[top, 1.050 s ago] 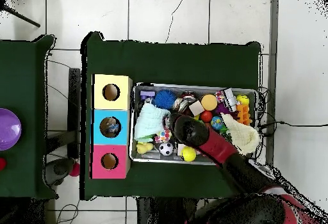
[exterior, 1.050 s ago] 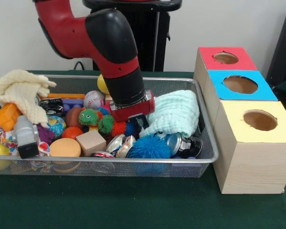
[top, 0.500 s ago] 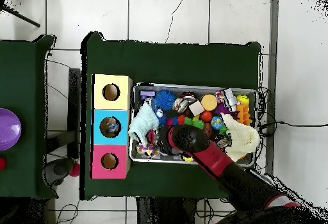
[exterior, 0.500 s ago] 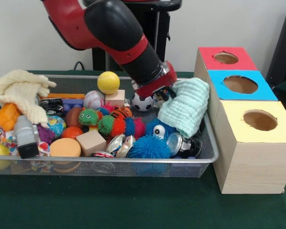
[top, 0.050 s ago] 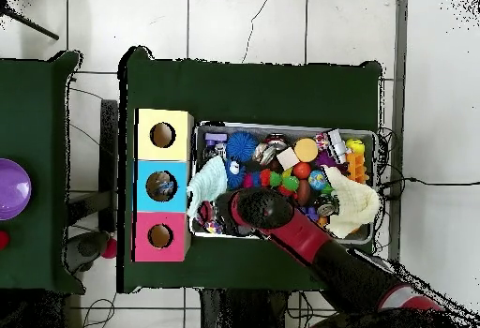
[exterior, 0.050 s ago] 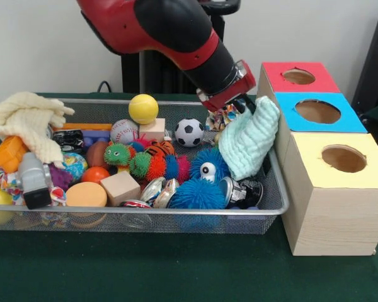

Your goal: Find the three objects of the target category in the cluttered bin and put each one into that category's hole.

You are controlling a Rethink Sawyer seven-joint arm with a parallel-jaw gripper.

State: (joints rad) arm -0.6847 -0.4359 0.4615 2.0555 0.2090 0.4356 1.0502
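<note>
Wire bin (exterior, 0.050 s ago: 274, 189): on the green desk (exterior, 0.050 s ago: 176, 270), packed with toys.
Cream cloth (exterior, 0.050 s ago: 25, 123): heaped at the bin's 9 o'clock end.
Yellow ball (exterior, 0.050 s ago: 143, 108): at 12 o'clock, beside the soccer ball (exterior, 0.050 s ago: 189, 133).
Claw (exterior, 0.050 s ago: 236, 107): raised over the bin's 2 o'clock corner; fingers closed on the mint cloth.
Mint cloth (exterior, 0.050 s ago: 249, 141): hanging just below the claw, draped against the bin's 3 o'clock wall.
Boxes: red (exterior, 0.050 s ago: 299, 77), blue (exterior, 0.050 s ago: 318, 112), yellow (exterior, 0.050 s ago: 340, 157), each with a hole, at 3 o'clock.

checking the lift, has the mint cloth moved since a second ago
Yes. In the front view the mint cloth has risen off the toys and shifted right, toward the red-topped box, hanging below the gripper.
</note>
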